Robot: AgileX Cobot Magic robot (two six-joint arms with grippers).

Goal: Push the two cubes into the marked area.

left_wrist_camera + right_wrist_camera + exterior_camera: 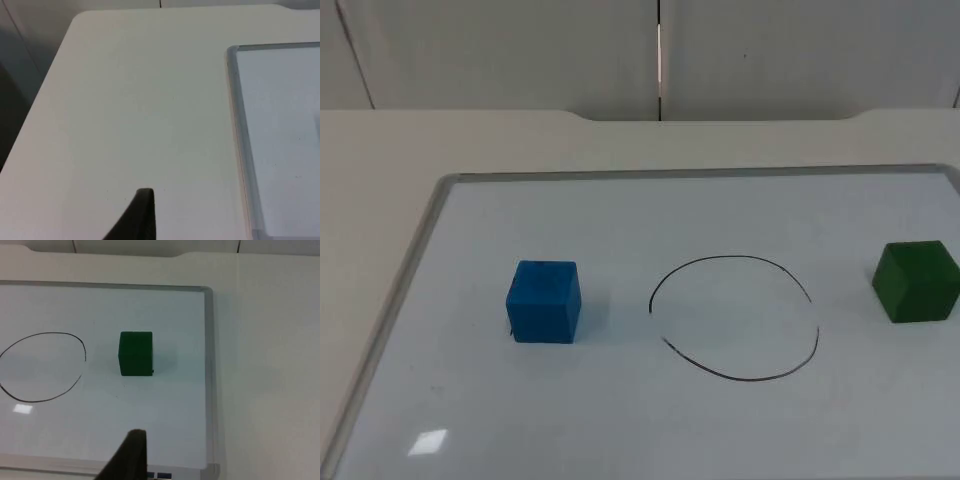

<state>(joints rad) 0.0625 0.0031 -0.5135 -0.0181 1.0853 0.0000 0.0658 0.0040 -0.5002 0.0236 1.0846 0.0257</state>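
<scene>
The blue cube (544, 301) and green cube (917, 281) flank the drawn circle (735, 317). Push each squarely inward, judged best. Cannot tell either gripper's finger state.

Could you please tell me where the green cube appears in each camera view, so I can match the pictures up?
Top view: the green cube sits at the picture's right edge on the whiteboard, outside the drawn circle and to its right.
Left wrist view: the cube is absent; the whiteboard's framed corner is seen here.
Right wrist view: the cube stands between the circle and the whiteboard's frame.
Shared landmark: the whiteboard's frame.
</scene>
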